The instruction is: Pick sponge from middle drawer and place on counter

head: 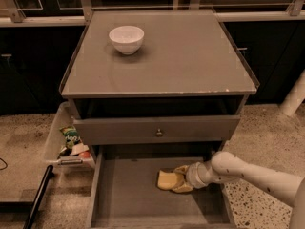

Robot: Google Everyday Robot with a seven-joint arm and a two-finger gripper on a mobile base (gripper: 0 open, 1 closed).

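The pale-yellow sponge [166, 180] lies on the floor of the open middle drawer [126, 194], toward its right side. My gripper [178, 180] reaches in from the right on a white arm [252, 173]. Its yellowish fingers [181, 170] are closed around the sponge's right end, one on the far side and one on the near side. The sponge still rests on the drawer floor. The grey counter [186, 56] is the cabinet's top, above the drawer.
A white bowl [126, 38] stands at the counter's back left. The upper drawer's front with a round knob [158, 132] overhangs the open drawer. A clear side bin [66, 144] with snack packets hangs on the left. A white post [294, 97] stands at the right.
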